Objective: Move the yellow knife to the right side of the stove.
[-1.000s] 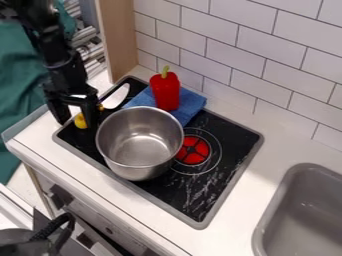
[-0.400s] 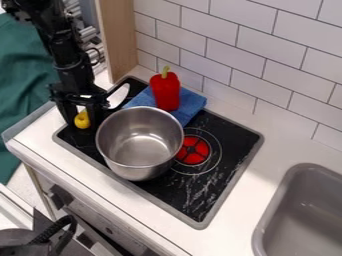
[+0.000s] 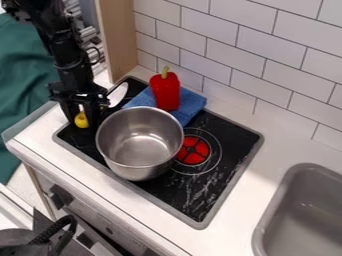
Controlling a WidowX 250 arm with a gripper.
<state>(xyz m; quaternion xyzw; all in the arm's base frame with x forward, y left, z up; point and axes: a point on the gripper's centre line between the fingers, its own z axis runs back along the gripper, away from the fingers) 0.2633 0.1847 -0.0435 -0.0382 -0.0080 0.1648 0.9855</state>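
Note:
The gripper hangs over the stove's left corner, left of the metal pot. Its fingers stand on both sides of the yellow knife's handle and look shut on it. The knife's pale blade slants up and right behind the gripper, toward the blue cloth. Part of the knife between handle and blade is hidden by the right finger. The black stove top has its right side past the red burner.
A metal pot stands close to the gripper's right. Behind it a red pepper rests on a blue cloth. A grey sink lies at the right, a tiled wall behind.
The gripper has turned and shifted slightly over the yellow handle since the first frame. Its fingers have drawn closer together around the handle since the second. The pot has stayed put.

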